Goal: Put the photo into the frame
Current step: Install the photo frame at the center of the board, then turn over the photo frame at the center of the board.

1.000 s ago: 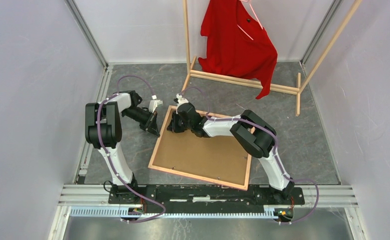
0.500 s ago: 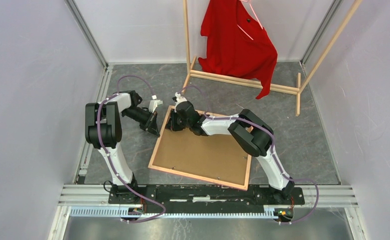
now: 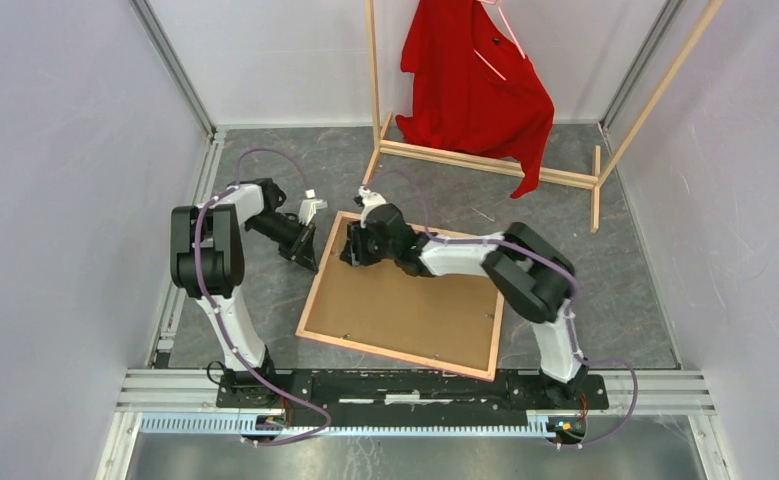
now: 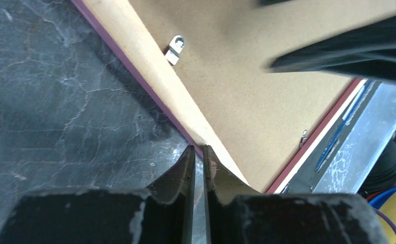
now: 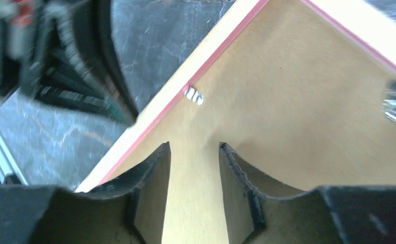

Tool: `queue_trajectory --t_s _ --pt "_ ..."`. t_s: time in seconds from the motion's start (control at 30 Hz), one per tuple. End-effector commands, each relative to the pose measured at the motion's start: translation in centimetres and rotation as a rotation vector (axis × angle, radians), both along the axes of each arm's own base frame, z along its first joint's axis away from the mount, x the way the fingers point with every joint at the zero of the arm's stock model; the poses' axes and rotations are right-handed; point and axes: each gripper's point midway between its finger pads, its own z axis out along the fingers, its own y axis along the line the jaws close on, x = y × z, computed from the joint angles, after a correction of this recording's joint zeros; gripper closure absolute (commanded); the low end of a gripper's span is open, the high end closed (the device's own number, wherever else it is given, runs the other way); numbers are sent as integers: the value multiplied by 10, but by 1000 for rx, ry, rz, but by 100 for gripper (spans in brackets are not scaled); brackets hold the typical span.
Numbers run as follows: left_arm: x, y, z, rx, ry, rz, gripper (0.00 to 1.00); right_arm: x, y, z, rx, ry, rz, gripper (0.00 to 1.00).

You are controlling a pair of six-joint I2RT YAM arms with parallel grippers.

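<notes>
Left fingers (image 4: 178, 173) sit pinched shut at the frame's (image 4: 140, 61) edge. Right fingers (image 5: 152, 175) hang part-open and empty over the backing board (image 3: 405, 300). Board's in, photo hidden, so the job looks nearly done.

We see the frame (image 3: 395, 356) with a pink edge and a light wood back, around a plain brown backing board (image 3: 405, 310). The table (image 3: 265, 190) is dark grey with pale marble-like veins. The shirt (image 3: 475, 90) is bright red, the rack (image 3: 445, 156) pale wood, the cables (image 3: 199, 255) purple.
</notes>
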Motion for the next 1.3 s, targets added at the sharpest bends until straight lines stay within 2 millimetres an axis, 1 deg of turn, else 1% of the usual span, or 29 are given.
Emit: queue_trajectory --t_s 0.0,0.03,0.07,0.1,0.13,0.17,0.2,0.23,0.27,0.3,0.33,0.37,0.4,0.43,0.5,0.53,0.57,0.6,0.67,0.73,0.8,0.9,0.97,1.03,1.1,1.17,1.27 --pt "25 11 20 72 -136 -39 81 -8 -35 104 5 -350 66 46" --pt "30 12 28 74 -159 -37 78 -17 -44 112 -22 -405 102 39" --pt "33 13 34 77 -174 -37 74 -28 -51 114 -58 -448 146 33" --pt "35 14 38 85 -187 -37 70 -41 -59 116 -91 -478 186 24" --pt "38 16 44 95 -205 -35 66 -56 -66 116 -137 -506 237 14" --pt "41 18 49 108 -222 -32 61 -67 -74 109 -205 -525 260 3" --pt "43 21 54 125 -238 -28 51 -77 -84 105 -276 -553 280 2" --pt "45 23 60 139 -257 -27 19 -89 -92 102 -321 -576 308 2" --pt "48 26 66 157 -278 -28 3 -97 -100 102 -339 -582 308 2" --pt "50 29 73 176 -301 -22 1 -97 -112 99 -345 -563 249 2" --pt "52 32 80 197 -328 -16 0 -89 -130 97 -378 -538 141 2" --pt "55 36 89 218 -361 -8 0 -85 -149 89 -459 -536 114 2" --pt "59 39 99 242 -398 7 0 -83 -161 79 -502 -523 120 2" --pt "61 43 108 270 -429 22 0 -86 -164 75 -486 -491 156 2" --pt "63 52 127 322 -496 36 0 -107 -154 71 -412 -457 292 2" --pt "63 57 136 350 -536 48 0 -124 -147 67 -365 -441 372 2" --pt "65 62 145 378 -576 65 0 -134 -144 64 -353 -433 414 2" --pt "66 68 150 405 -605 85 0 -150 -139 61 -341 -426 476 2" --pt "69 81 158 462 -665 132 0 -167 -136 60 -361 -446 508 2" --pt "69 91 162 502 -708 177 0 -182 -132 61 -362 -450 518 2" --pt "66 95 162 521 -724 199 0 -195 -128 61 -371 -455 532 2" --pt "57 91 157 502 -686 189 0 -219 -119 57 -366 -452 566 6" --pt "52 84 155 461 -647 182 0 -232 -114 46 -379 -432 594 12" --pt "50 78 157 428 -623 187 0 -243 -110 37 -395 -429 617 17" --pt "51 77 163 424 -651 214 0 -248 -109 28 -411 -425 628 25" --pt "52 81 176 440 -726 243 0 -249 -110 22 -415 -420 626 33" --pt "46 77 191 423 -797 237 0 -245 -114 16 -433 -441 614 36"
